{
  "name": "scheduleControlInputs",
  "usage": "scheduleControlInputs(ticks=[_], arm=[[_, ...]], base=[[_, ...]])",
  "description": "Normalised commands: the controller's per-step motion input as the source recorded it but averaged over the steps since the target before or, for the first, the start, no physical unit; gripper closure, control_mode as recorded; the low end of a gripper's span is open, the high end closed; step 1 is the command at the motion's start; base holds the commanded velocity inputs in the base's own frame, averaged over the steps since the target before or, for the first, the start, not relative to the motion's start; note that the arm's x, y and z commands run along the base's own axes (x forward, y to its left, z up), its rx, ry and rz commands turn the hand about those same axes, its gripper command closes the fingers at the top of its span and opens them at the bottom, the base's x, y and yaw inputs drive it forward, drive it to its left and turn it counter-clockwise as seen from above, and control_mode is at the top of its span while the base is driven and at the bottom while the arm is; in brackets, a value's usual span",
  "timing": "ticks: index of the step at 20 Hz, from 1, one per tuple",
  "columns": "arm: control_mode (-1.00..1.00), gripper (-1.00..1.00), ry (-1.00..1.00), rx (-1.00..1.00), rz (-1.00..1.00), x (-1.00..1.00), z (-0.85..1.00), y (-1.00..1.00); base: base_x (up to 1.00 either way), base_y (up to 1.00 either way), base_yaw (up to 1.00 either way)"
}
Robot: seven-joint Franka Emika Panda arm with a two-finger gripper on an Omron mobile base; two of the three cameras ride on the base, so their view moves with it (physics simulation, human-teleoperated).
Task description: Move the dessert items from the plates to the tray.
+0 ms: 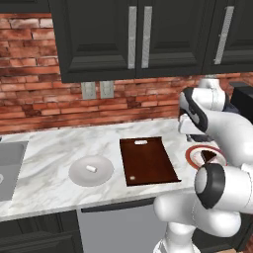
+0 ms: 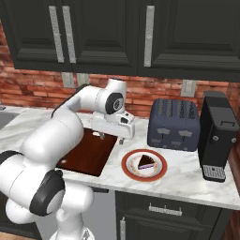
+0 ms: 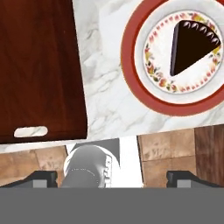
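The claw [image 2: 123, 139] hangs in the middle of the right base view, above the marble between the board and the rimmed plate. On the hand camera the two dark tips sit far apart at the bottom corners, so the jaws stand wide open with nothing between them.

Upper right of the hand view: the dark cake wedge [image 3: 190, 46] lies on the red-rimmed plate [image 3: 131, 65], point towards the bottom of the frame, scalloped edge towards the top right. My read is that this piece comes first. To do it well, the claw should slide over the wedge's middle, turn so the fingers straddle its two long straight sides, then drop straight down. The piece is low, so the tips need to go nearly to the plate without scraping it.

The tray [image 1: 148, 160] fills the centre of the left base view, pale slot at its far end, just beside the plate: a short carry. Lower left of it, the grey plate [image 1: 91, 171] holds the small white marshmallow [image 1: 91, 168].

Further out: white veined marble counter [image 1: 44, 163], toaster [image 2: 174, 124] and black coffee machine [image 2: 218, 136] at right, sink [image 1: 10, 168] at far left, brick wall, dark cabinets above.
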Motion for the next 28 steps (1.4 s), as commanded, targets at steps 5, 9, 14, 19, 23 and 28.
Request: scheduleControlInputs(ticks=[5,9,14,19,23,28], arm=[[-1.0,-1.0,0.19,0.0,-0.09,0.0,-0.27,-0.31],[-1.0,-1.0,0.26,-0.03,-0.05,0.0,-0.29,-0.08],[-1.0,-1.0,0.13,0.0,0.0,0.08,-0.3,-0.2],[-1.0,-1.0,-0.02,0.05,-0.02,0.01,-0.5,-0.34],[-1.0,-1.0,-0.12,0.0,-0.01,0.0,-0.45,-0.22],[-1.0,-1.0,-0.17,0.0,0.0,0.0,-0.34,-0.21]], base=[[0.0,0.0,0.0],[0.0,0.0,0.0],[0.0,0.0,0.0],[0.0,0.0,0.0],[0.0,0.0,0.0],[0.0,0.0,0.0]])
